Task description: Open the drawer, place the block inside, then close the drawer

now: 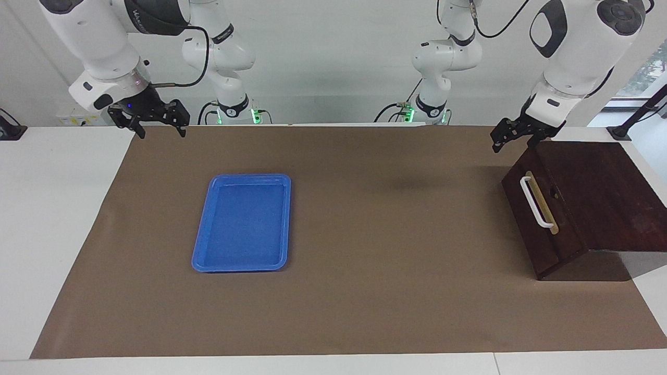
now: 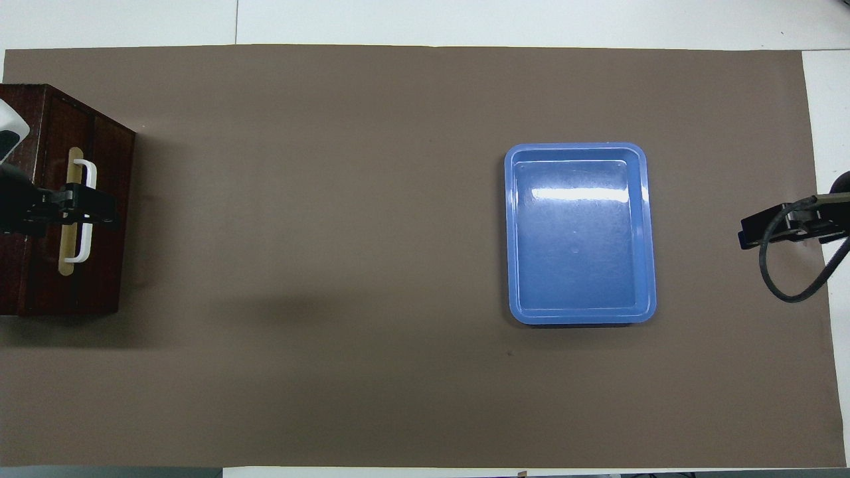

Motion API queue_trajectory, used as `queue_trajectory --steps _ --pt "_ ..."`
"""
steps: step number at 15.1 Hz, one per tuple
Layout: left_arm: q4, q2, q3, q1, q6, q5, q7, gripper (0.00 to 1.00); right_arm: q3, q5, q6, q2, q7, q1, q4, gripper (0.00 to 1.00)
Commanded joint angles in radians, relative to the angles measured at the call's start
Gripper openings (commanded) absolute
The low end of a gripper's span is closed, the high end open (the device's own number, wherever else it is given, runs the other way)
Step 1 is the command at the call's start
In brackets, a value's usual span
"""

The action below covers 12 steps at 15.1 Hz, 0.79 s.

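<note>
The left claw (image 1: pixel 513 136) hangs with its jaws spread and empty over the cabinet (image 1: pixel 599 198) corner nearest the robots, at the left arm's end of the worktop (image 1: pixel 365 312). The shut drawer (image 1: pixel 542 219) lies just below it; its white handle (image 1: pixel 536 203) runs lengthwise away from the robots. The right claw (image 1: pixel 156 125) waits released, well apart. No block shows.

Facing view: high camera across the table, aimed at both arm bases, taking in the whole brown mat (image 1: pixel 365 234). Overhead view: set above the robots' end, looking steeply down, apparently closer. Shared: mat, blue tray (image 1: pixel 242 223) (image 2: pixel 580 232), drawer cabinet (image 1: pixel 583 203) (image 2: pixel 40 199), half a turn apart.
</note>
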Motion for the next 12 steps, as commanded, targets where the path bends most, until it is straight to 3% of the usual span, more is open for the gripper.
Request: queue_trajectory --steps 1,12 --pt "0.026 0.008 0.01 -0.012 -0.048 -0.015 0.034 1.0 0.01 -0.013 -0.001 -0.011 -0.02 -0.013 -0.006 1.0" --pt "0.023 0.008 0.012 -0.01 -0.041 -0.017 0.065 1.0 0.01 -0.013 -0.001 -0.011 -0.02 -0.013 -0.006 1.0"
